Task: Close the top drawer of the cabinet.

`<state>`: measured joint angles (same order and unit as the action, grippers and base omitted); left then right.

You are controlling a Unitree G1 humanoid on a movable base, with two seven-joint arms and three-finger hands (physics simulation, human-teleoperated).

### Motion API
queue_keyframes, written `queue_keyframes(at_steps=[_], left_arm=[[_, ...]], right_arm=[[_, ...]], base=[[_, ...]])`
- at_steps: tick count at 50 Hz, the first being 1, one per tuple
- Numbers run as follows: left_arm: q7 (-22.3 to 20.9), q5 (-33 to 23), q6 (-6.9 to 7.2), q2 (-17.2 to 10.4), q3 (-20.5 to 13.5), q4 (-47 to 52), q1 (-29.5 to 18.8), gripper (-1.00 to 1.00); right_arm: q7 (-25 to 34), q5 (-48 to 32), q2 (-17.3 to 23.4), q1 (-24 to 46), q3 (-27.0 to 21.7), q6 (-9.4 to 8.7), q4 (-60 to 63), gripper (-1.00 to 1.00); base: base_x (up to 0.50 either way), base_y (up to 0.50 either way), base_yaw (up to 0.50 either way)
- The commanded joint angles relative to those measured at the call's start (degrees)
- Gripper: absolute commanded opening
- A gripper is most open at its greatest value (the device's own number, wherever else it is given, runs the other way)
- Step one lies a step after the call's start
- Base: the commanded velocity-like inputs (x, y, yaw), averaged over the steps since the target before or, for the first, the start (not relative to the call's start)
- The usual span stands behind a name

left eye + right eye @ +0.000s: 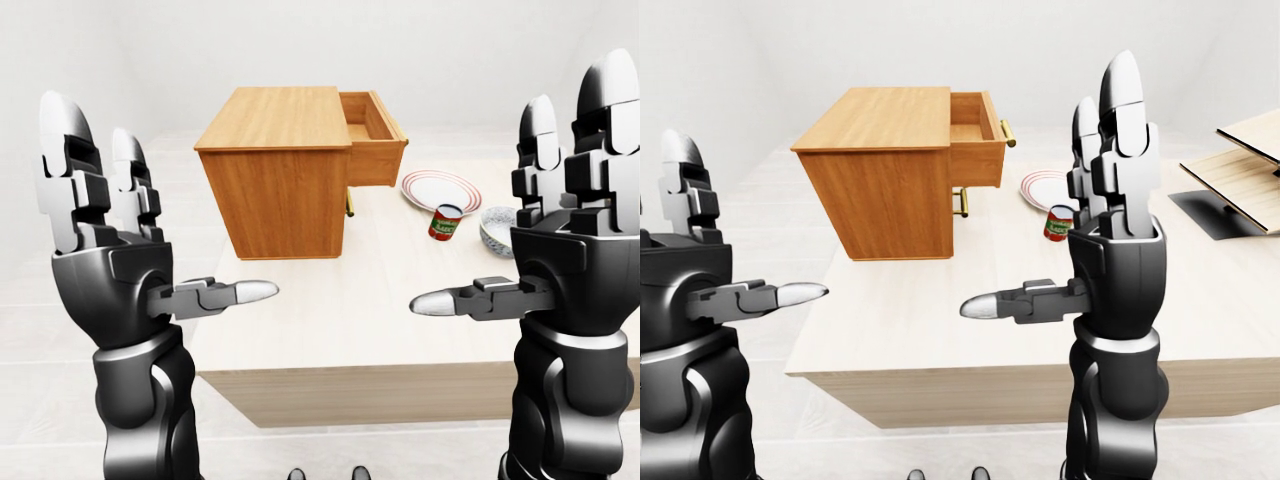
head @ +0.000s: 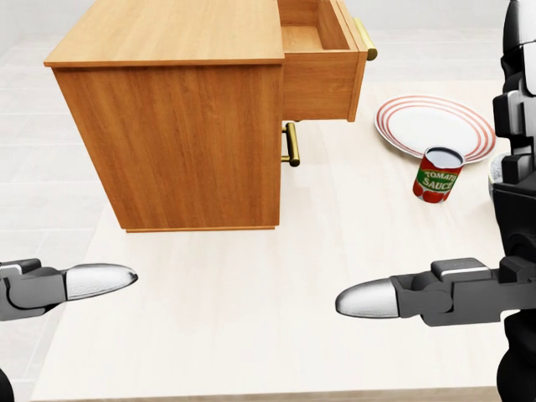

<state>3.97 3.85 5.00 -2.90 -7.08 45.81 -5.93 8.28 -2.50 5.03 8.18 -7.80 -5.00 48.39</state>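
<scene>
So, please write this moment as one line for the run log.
top drawer: open | left hand: open, raised | right hand: open, raised | contact: none | tomato sauce can: beside plate

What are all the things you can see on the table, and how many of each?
Wooden cabinet: one, orange-brown, on the table at head view's left.
Top drawer: one, pulled open, brass handle.
Lower drawer's brass handle: one.
Red-striped white plate: one, right of cabinet.
Red tomato sauce can: one, by the plate.
Patterned grey bowl: one, right of the can.
Light wooden table: one.
Left hand: black, open, raised.
Right hand: black, open, raised.
</scene>
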Motion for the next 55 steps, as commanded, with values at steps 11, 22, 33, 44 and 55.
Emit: queue_keyframes(at_steps=[11, 22, 33, 44, 55], left_arm=[[-0.29, -0.15, 0.00, 0.43, 0.57, -0.28, 0.99, 1.00], [-0.43, 0.13, 0.00, 0.42, 0.25, -0.30, 1.06, 1.00], [-0.53, 0.40, 0.00, 0.25, -0.28, -0.50, 1.01, 1.00], [-0.39, 0.40, 0.00, 0.36, 0.02, -0.45, 1.00, 1.00], [-0.22, -0.42, 0.00, 0.09, 0.19, -1.03, 1.05, 1.00]], right_arm=[[-1.04, 1.60, -0.02, -1.01, -0.92, 0.00, 0.37, 1.00], [-0.86, 1.20, 0.07, -1.45, -0.31, 0.00, -0.16, 1.00], [-0.71, 0.74, -0.02, -1.35, 0.08, 0.00, -0.17, 1.00], [-0.67, 0.62, -0.11, -1.22, -0.06, 0.00, -0.33, 1.00], [-1.19, 0.57, -0.33, -1.06, -0.18, 0.00, -0.59, 1.00]], base=[[0.03, -0.01, 0.00], [0.42, -0.08, 0.00], [0.43, -0.08, 0.00], [0.40, -0.02, 0.00], [0.00, 0.00, 0.00]])
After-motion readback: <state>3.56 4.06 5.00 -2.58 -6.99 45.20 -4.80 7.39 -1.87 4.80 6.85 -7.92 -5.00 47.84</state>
